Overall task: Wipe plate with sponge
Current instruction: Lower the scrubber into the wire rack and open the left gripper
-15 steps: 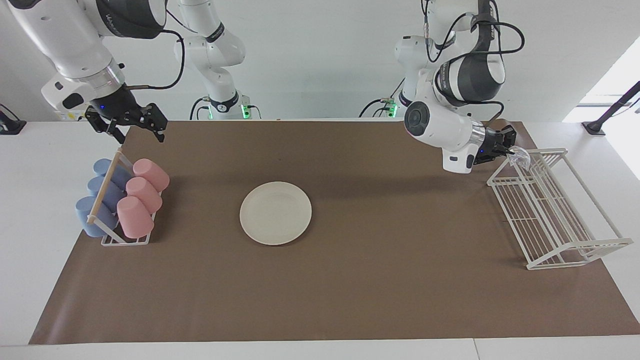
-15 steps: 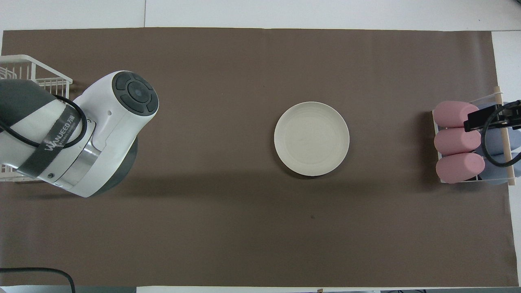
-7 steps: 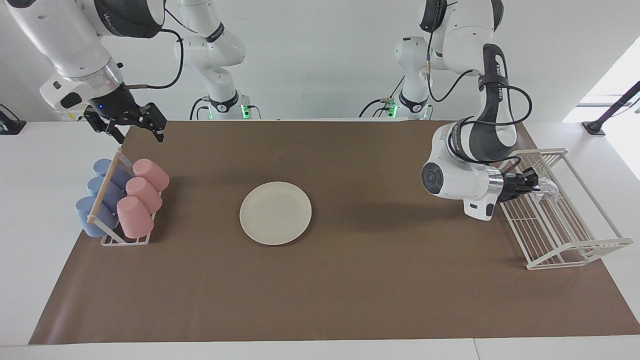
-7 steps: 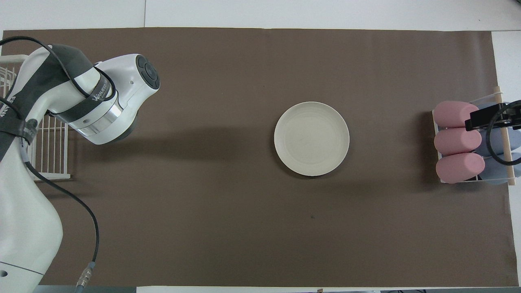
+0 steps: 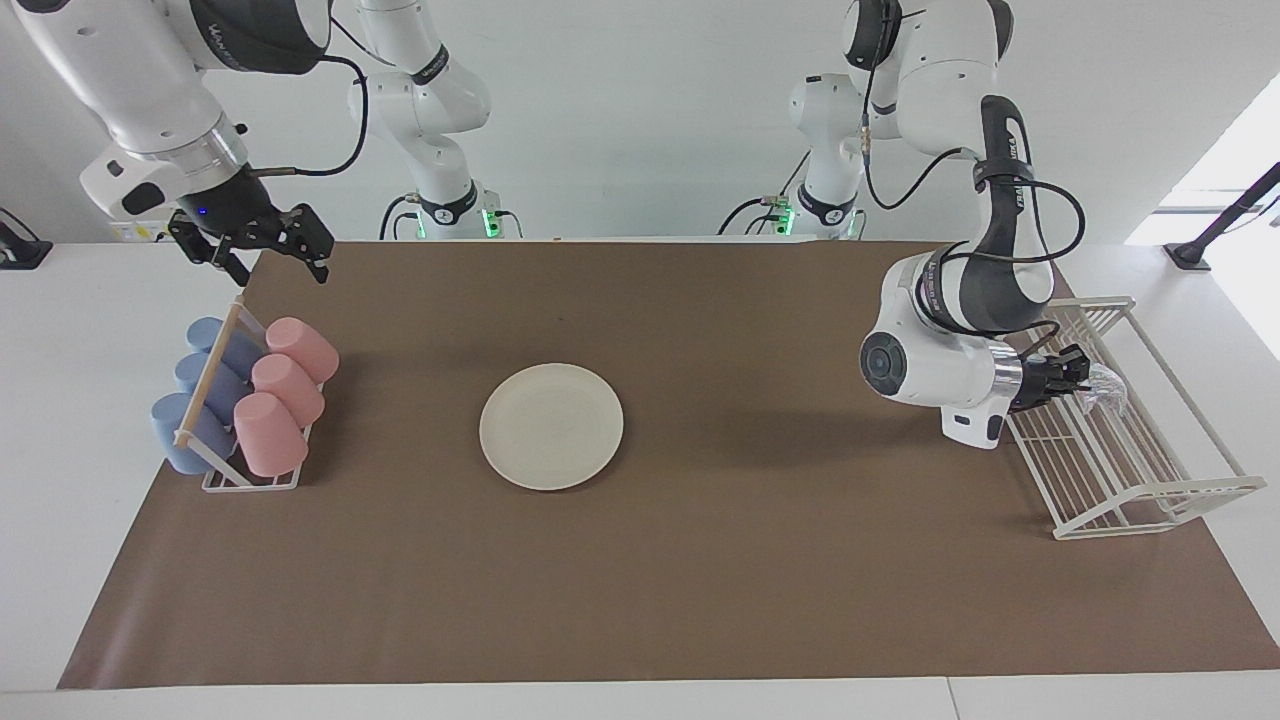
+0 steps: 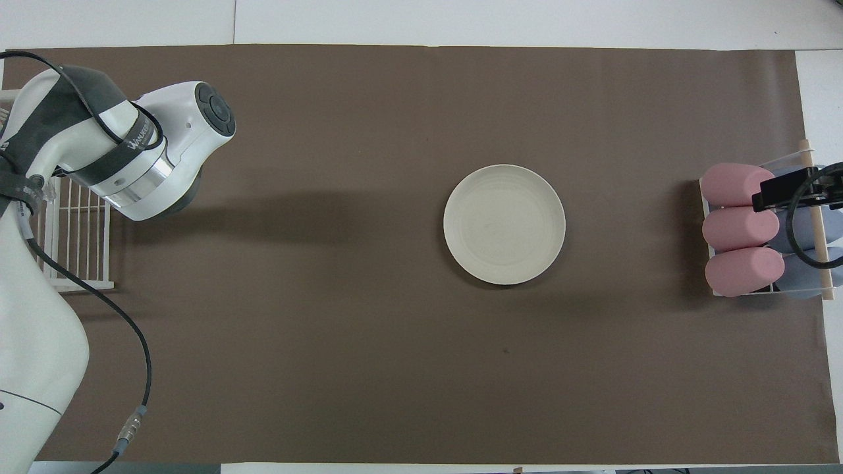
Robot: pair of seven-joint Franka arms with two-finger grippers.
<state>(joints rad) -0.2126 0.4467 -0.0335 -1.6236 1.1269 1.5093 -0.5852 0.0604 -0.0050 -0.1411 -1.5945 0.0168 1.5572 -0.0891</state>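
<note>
A: Holding the sponge (image 5: pixel 1103 384) in the left gripper (image 5: pixel 1082 378), we are at the wire rack (image 5: pixel 1150 490) at the right edge of the facing view, the fingers pinched shut on it.

B: So which step do we call this?

A: We judge it to be setting the sponge down in the rack. The sponge hangs over the rack's bars, whether touching them we cannot tell, and the plate (image 5: pixel 551 426) is unwiped so far as we can see.

B: Where is the plate?

A: At the centre of both frames, flat on the brown mat (image 5: pixel 700 580), well apart from the rack and from the cup holder (image 5: pixel 240 400) at the left of the facing view. Nothing lies on it.

B: What does the next move ask of us?

A: To open the left gripper and leave the sponge in the rack. Nothing pins the plate down, so we expect it may slide if we press sideways too hard.

B: And the right gripper (image 5: pixel 265 250)?

A: It waits at the upper left of the facing view, over the cup holder, fingers spread wide and holding nothing.

B: How do the two things look?

A: The sponge is a small, shiny, see-through wad. The plate is round, shallow and cream-white with a slightly raised rim, and we see no stain on it.
</note>
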